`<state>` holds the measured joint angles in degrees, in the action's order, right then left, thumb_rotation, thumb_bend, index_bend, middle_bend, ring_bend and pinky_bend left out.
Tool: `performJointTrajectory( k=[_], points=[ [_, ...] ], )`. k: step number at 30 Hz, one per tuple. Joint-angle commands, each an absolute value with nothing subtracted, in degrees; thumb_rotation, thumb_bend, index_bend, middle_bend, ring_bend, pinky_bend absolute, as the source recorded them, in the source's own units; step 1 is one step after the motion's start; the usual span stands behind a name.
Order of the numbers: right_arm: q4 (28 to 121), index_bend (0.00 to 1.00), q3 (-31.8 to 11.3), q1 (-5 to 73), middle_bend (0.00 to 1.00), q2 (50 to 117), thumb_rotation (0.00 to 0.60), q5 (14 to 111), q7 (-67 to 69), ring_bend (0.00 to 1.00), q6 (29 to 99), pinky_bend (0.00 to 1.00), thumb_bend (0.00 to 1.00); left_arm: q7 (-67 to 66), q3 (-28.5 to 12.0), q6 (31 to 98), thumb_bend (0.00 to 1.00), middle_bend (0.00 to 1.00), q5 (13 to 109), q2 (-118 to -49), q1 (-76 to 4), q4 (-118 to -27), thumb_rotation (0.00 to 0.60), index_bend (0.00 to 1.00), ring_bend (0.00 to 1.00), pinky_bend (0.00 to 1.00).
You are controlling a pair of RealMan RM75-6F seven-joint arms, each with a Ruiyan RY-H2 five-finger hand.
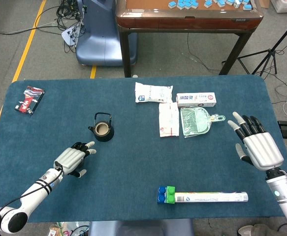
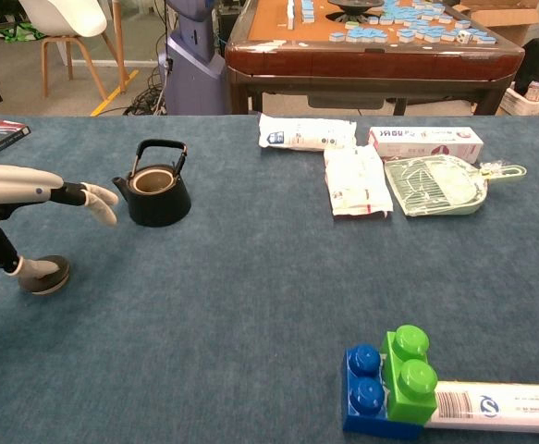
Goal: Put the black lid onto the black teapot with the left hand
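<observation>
The black teapot (image 1: 103, 130) (image 2: 157, 196) stands upright and uncovered on the blue table, its handle raised. My left hand (image 1: 74, 158) (image 2: 38, 199) hovers over the black lid, which it hides in the head view. In the chest view the lid (image 2: 53, 280) lies flat on the cloth, in front and to the left of the teapot. The thumb comes down in front of it, while the other fingers (image 2: 96, 201) stretch out toward the teapot without touching it. My right hand (image 1: 255, 145) is held open above the table's right side, holding nothing.
Two white packets (image 1: 153, 92) (image 1: 168, 120), a toothpaste box (image 1: 196, 100) and a green dustpan (image 1: 196, 121) lie at the back right. A long tube with blue and green blocks (image 1: 166, 194) lies near the front edge. A red-black packet (image 1: 29, 99) sits far left.
</observation>
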<state>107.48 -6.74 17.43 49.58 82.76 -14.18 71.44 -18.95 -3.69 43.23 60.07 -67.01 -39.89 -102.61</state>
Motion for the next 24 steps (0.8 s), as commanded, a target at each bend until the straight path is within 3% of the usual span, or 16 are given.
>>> performJointTrajectory(
  k=[1,14,24],
  points=[
    [108.2,0.09,-6.6,17.2,0.0,49.1,0.6,82.7,-14.9,0.0,71.8,0.0,0.55,-17.6,-3.6,42.9,0.33,0.0,60.8,-67.9,-40.3,-101.1,0.6,0.16,0.0,0.0],
    [110.1,0.09,-6.3,17.2,0.0,48.9,0.6,81.6,-17.9,0.0,71.7,0.0,0.55,-9.1,-3.0,41.7,0.33,0.0,66.3,-69.9,-40.1,-94.4,0.6,0.19,0.0,0.0],
    [110.9,0.09,-6.1,17.9,0.0,49.2,0.6,81.3,-19.6,0.0,70.9,0.0,0.55,-5.6,-1.9,42.0,0.33,0.0,68.7,-69.8,-39.1,-91.9,0.6,0.12,0.0,0.0]
  ],
)
